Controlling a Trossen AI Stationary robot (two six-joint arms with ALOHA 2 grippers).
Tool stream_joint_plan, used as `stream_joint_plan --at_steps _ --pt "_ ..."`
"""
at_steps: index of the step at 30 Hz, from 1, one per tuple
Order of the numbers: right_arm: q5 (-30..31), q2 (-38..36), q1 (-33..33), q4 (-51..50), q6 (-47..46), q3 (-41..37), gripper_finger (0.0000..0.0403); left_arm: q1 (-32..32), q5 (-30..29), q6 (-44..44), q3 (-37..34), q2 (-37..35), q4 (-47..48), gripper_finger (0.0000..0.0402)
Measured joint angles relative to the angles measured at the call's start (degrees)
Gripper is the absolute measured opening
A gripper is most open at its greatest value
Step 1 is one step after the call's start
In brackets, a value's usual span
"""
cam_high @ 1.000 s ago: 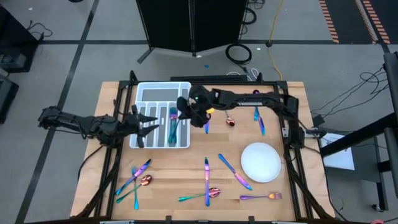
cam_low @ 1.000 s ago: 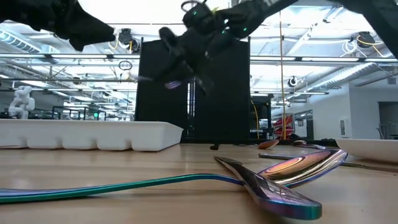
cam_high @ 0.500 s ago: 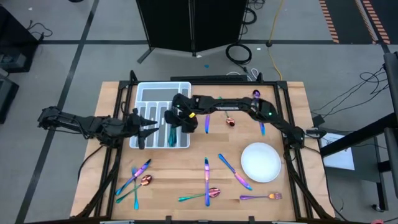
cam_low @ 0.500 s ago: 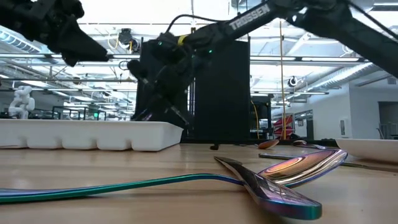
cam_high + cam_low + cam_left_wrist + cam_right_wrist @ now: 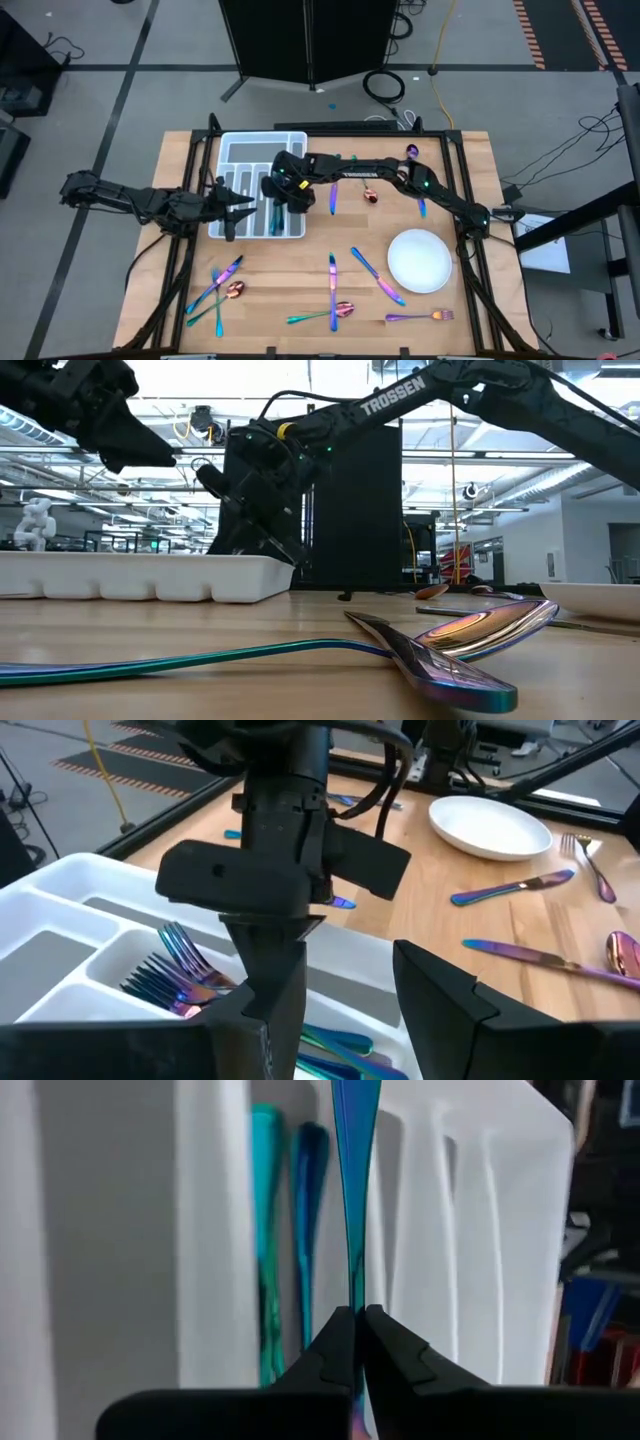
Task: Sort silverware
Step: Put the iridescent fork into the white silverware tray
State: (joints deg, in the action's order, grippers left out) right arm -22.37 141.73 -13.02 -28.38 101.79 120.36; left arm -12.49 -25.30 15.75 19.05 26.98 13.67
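The white divided tray (image 5: pixel 240 160) stands at the table's far left and holds forks (image 5: pixel 178 977) and teal and blue pieces (image 5: pixel 266 1230). My right gripper (image 5: pixel 277 198) reaches slanting down into it, shut on a slim blue piece of silverware (image 5: pixel 355 1180); I cannot tell if it is a knife, fork or spoon. My left gripper (image 5: pixel 240 206) hovers open at the tray's left near corner, with nothing between its fingers (image 5: pixel 440 1000). More silverware lies loose on the table, such as a spoon (image 5: pixel 480 628) at the front. My right gripper pinches the blue piece at a narrow stretch (image 5: pixel 354 1295) between its two fingertips (image 5: pixel 385 1342). The piece runs straight on ahead of the fingers, widening away from them, over a tray compartment beside the teal and blue pieces. Whether its far end rests on the tray floor, I cannot tell.
A round white plate (image 5: pixel 420 260) sits at the right. Loose pieces (image 5: pixel 332 200) lie beside the tray, at the far right (image 5: pixel 418 195), near the left front (image 5: pixel 222 283) and across the front (image 5: pixel 333 290). A metal frame edges the table.
My right gripper has gone toward the table's left edge and down, from above the tray's right rim into the tray, carrying the blue piece and staying shut on it.
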Motion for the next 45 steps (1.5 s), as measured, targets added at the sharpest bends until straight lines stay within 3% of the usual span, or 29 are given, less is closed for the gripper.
stream_joint_plan --at_steps 8,13,22,31,36,41,45 --pt "0.22 0.0 0.01 0.81 -0.62 0.0 0.0023 0.0 0.02 -2.15 0.0 0.0 -1.77 0.0152" --pt "4.74 0.0 0.04 1.38 2.1 0.0 0.005 0.0 0.02 -2.78 0.0 0.0 -2.12 0.0152" --pt "5.68 -0.06 0.24 1.47 2.34 -0.01 0.0101 0.0 0.9 -2.69 0.0 0.0 -2.08 0.0152" --pt "6.01 -3.72 2.0 0.45 -5.28 -0.07 0.0108 0.0 4.26 -2.02 -0.04 -0.01 -2.13 0.0152" --pt "10.05 -7.85 2.57 -3.67 -19.63 -0.07 0.0107 -0.02 11.42 -0.17 1.46 -0.07 -0.67 0.0152" --pt "19.85 -12.38 3.7 -12.15 -47.03 -0.07 0.0107 -0.9 16.3 3.0 1.97 -0.26 -0.25 0.0152" --pt "19.51 -15.58 4.75 -22.33 -67.32 -0.06 0.0107 -2.89 16.11 10.19 1.97 0.03 2.09 0.0152"
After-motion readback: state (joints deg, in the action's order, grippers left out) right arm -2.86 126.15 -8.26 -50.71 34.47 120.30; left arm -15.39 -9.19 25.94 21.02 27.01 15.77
